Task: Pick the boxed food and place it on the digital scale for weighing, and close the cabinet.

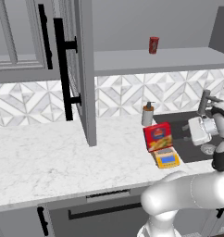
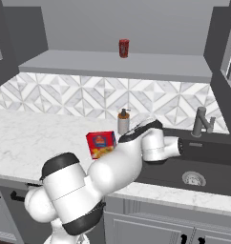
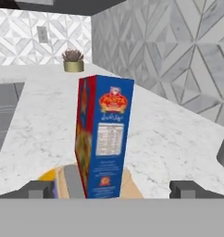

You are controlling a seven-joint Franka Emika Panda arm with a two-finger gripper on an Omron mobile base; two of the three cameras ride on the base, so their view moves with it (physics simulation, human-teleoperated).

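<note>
1. The end effector [image 3: 112, 190] shows in the hand view as 2 small dark square fingertips [image 3: 184, 189] set wide apart, holding nothing, 1 on each side of the carton and clear of it.
2. Between those tips stands the boxed food [image 3: 104, 136], a flat rectangular carton seen edge-on: a blue narrow side with a red emblem and a white printed panel, plus a sliver of its red front.
3. The carton stands upright on the digital scale [image 1: 166, 159], a small flat yellow-orange device with a blue display panel, its grey plate visible beside the carton's base in the hand view.
4. In the left base view the carton's red front carries a blue emblem and a yellow food picture.
5. The scale lies on a white marble-veined surface [image 1: 44, 162], near the edge of a dark recessed sink [image 2: 203, 162].
6. A grey soap dispenser bottle [image 1: 147, 114] stands just behind the carton, against a backsplash of grey and white geometric tiles.
7. A grey faucet [image 2: 202, 121] rises behind the sink.
8. Above, the cabinet [image 1: 84, 69] has its grey panelled door swung open, with a long vertical black bar handle [image 1: 63, 69].
9. On its flat grey inner shelf [image 2: 112, 64] stands a small red can [image 2: 123, 48].
10. A small potted plant [image 3: 73, 60] sits far off on the surface in the hand view.
</note>
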